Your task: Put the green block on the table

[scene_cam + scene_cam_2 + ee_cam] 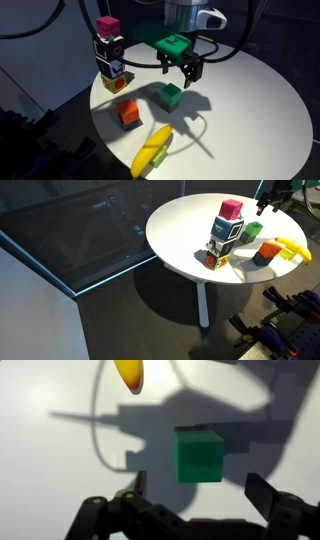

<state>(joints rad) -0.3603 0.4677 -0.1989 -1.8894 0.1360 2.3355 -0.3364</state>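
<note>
The green block (171, 96) sits on the round white table (250, 110), near its middle. It also shows in an exterior view (253, 229) and in the wrist view (199, 455). My gripper (179, 70) hangs above the block with its fingers open and empty. In the wrist view the two fingers (200, 495) stand wide apart, and the block lies on the table beyond them, touching neither.
A stack of coloured blocks (110, 50) stands at the table's far left edge. An orange block (128, 113) and a yellow banana (153, 151) with a light green block under it lie near the front. The stack (226, 232) shows again in an exterior view.
</note>
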